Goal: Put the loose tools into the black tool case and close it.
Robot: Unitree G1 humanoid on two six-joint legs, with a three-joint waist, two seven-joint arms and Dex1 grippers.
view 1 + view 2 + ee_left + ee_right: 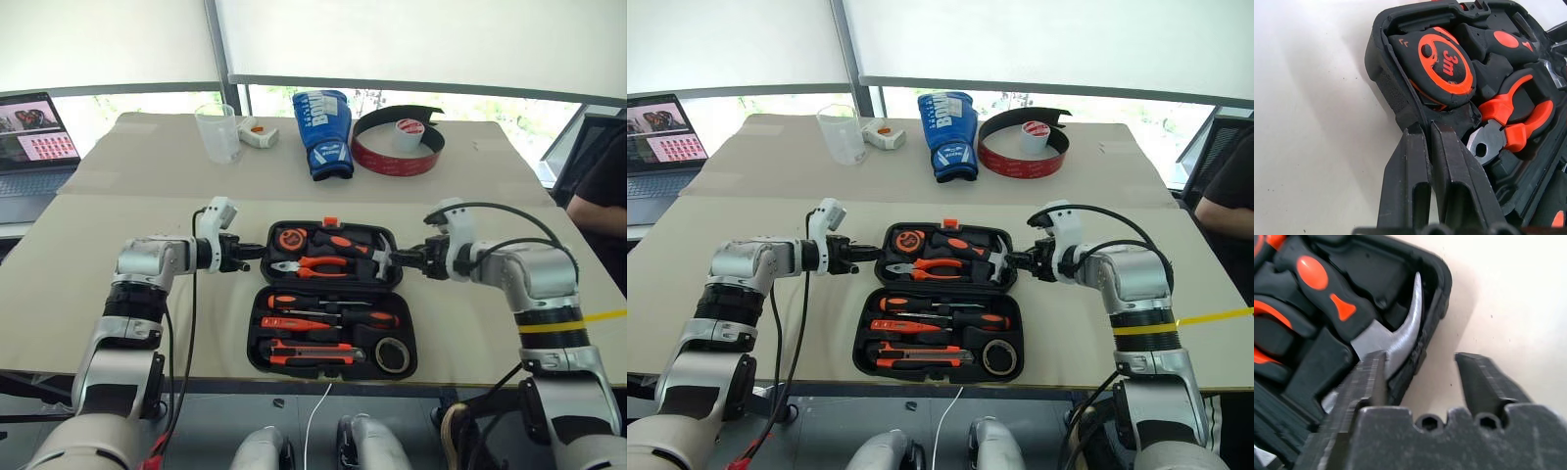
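Two grippers at the far half of the open case (263, 345) on the table (118, 255).
Left gripper (257, 252) is pinched shut on the case's left rim, beside a tape measure (1447, 68) marked "3m"; right gripper (1420, 374) stands open astride the right rim by the hammer (1396, 335). Screwdrivers (328, 311), knife (309, 352) and tape roll (393, 353) lie in the near half.

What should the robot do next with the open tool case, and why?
Probably close the right gripper on the far half's rim. The left gripper is already shut on the opposite rim of the black tool case, and the screwdrivers, knife and tape roll already lie inside.
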